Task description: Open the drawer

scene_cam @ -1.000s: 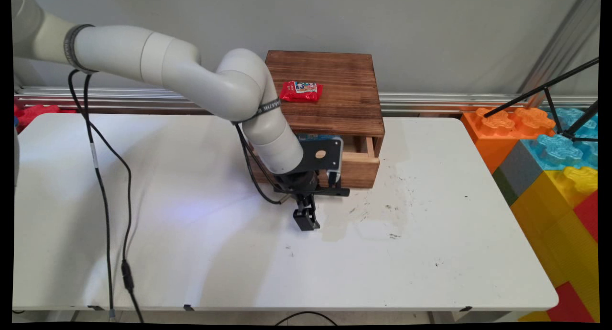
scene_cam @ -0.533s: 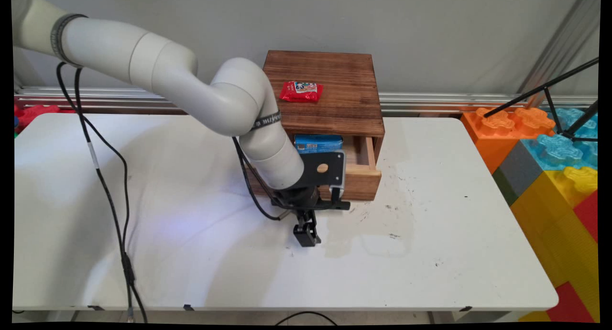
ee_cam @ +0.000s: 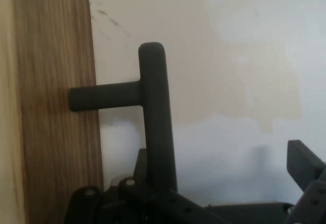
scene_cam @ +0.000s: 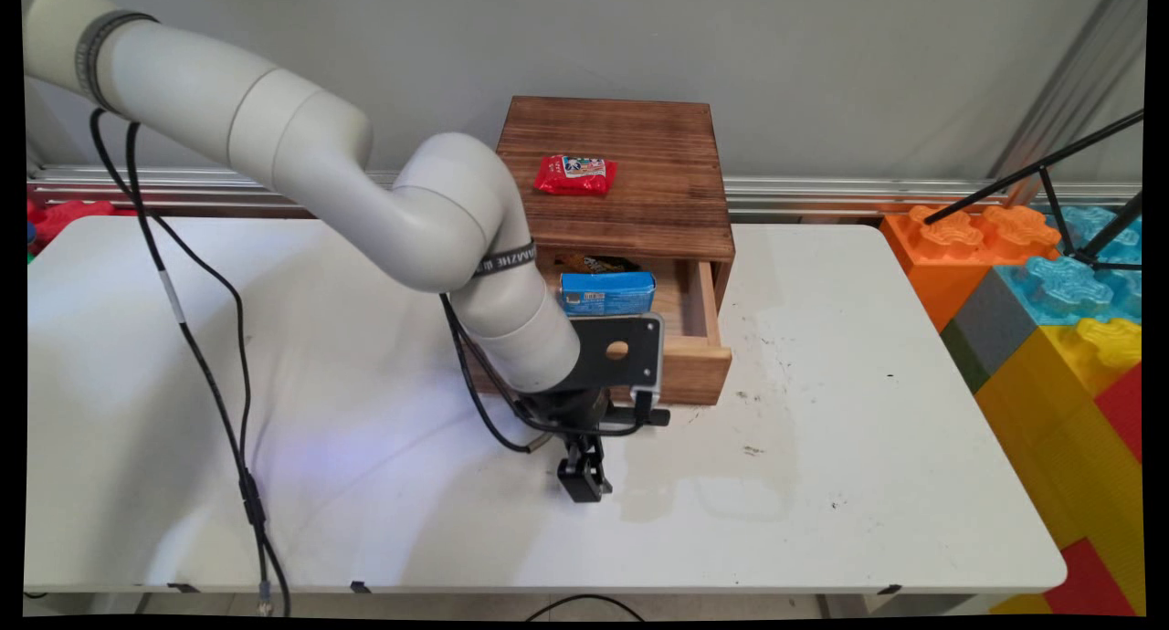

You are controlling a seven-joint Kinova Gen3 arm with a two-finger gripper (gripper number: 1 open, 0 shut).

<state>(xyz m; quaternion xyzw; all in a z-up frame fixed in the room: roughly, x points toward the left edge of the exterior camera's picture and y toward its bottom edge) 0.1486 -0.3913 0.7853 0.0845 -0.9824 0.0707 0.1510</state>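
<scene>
Straddling the dark T-shaped bar handle (ee_cam: 153, 112) of the light wooden drawer (scene_cam: 694, 374) with black two-finger gripper (scene_cam: 584, 482) spread, not pinching: liable to slip off if dragged askew.

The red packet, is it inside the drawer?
No, the red packet lies on top of the wooden box, while the open drawer below holds a blue box.
</scene>
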